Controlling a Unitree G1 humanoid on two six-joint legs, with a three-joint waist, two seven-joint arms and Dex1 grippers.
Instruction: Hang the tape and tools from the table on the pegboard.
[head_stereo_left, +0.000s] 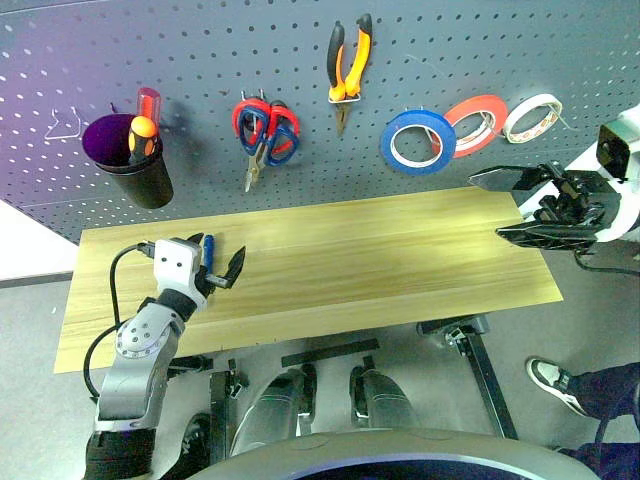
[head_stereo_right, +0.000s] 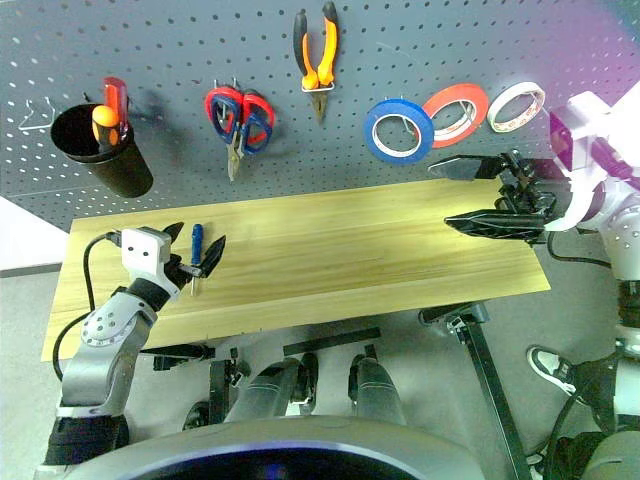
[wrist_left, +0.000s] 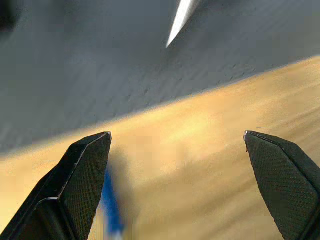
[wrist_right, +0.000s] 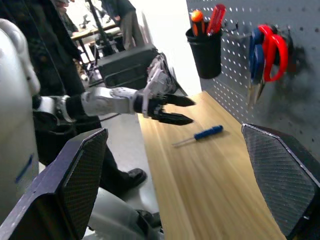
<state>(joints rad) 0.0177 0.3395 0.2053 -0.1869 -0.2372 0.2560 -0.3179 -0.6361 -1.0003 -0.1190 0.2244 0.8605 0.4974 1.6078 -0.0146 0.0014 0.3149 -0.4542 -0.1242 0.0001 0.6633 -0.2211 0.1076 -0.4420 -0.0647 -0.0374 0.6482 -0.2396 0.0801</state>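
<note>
Two tools are in view, both w/ fingers spread wide and holding nothing. The left tool (head_stereo_right: 198, 250) hovers low over the left part of the counter (head_stereo_left: 400, 260), just above a small blue-handled screwdriver (head_stereo_right: 196, 246) that lies on the wood; in the left wrist view the blue handle (wrist_left: 111, 205) shows beside one finger (wrist_left: 82, 175). The right tool (head_stereo_left: 520, 205) is at the right end of the counter, raised, pointing toward the left. The task things except the blue screwdriver are already on the pegboard (head_stereo_left: 200, 60): the blue tape (head_stereo_left: 418, 141) hangs right of centre, partly overlapped w/ a red-orange roll (head_stereo_left: 475, 124), and a whitish roll (head_stereo_left: 532, 117) is further right. The pliers (head_stereo_left: 349, 72) w/ orange-black handles hang in the upper middle, nose down. Left of them 2 scissors hang together on one spot, a red-handled pair (head_stereo_left: 250, 118) and a blue-handled pair (head_stereo_left: 283, 135), overlapping. At far left a black cup (head_stereo_left: 140, 160) on the board holds red and orange screwdrivers (head_stereo_left: 145, 125). A person's shoe (head_stereo_left: 555, 385) stands on the floor near the right counter leg.
</note>
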